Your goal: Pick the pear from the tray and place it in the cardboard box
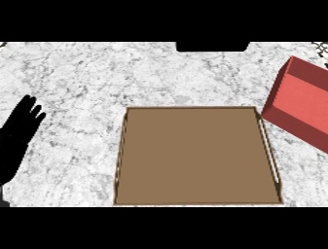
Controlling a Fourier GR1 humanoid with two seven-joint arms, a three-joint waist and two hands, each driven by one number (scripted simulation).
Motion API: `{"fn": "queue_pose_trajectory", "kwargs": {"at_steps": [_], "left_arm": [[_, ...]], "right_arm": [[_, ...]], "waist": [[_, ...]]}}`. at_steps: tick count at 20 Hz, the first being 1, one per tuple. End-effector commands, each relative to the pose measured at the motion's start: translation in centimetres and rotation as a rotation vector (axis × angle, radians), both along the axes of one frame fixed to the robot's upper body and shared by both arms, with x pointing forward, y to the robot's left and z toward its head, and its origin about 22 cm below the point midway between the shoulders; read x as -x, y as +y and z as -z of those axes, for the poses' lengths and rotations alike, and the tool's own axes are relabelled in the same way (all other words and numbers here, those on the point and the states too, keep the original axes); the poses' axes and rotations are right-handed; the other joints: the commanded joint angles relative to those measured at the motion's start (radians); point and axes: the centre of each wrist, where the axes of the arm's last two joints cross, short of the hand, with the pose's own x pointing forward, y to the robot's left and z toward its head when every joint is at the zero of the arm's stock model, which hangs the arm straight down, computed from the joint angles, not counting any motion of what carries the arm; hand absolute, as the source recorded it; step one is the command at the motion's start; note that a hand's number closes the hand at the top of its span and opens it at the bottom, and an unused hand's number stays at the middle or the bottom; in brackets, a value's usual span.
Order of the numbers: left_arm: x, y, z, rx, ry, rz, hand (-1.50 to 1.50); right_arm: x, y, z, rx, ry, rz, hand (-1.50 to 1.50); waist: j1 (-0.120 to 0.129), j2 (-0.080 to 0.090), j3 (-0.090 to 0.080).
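White marble counter (123, 78) fills the head view. At the lower left edge the left hand (12, 138) rests with straight, relaxed fingers pointing up, holding nothing. Just to its right lies the brown tray (195, 155), its floor bare; the pear cannot be seen anywhere. Farther right, beyond the tray, the red box (314, 109) sits tilted. No right hand shows.

No text, label, brand, number or sign can be read anywhere. The brown tray (195, 155), the red box (310, 107) and the marble counter (87, 82) all show plain surfaces with no writing on them.
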Motion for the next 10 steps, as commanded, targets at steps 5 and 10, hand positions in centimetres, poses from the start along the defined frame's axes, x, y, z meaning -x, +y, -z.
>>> {"fn": "queue_pose_trajectory", "kwargs": {"at_steps": [5, 10], "left_arm": [[0.0, -1.2, 0.3, -0.002, -0.030, -0.012, 0.00], [-1.4, 0.1, 0.6, 0.008, -0.023, 0.005, 0.00]], "right_arm": [[-3.3, -5.4, 0.8, 0.065, 0.029, 0.052, 1.50], [-5.3, -6.4, 3.2, 0.035, 0.005, 0.018, 1.50]], "waist": [[0.018, 0.004, 0.001], [0.013, 0.004, 0.000]]}}
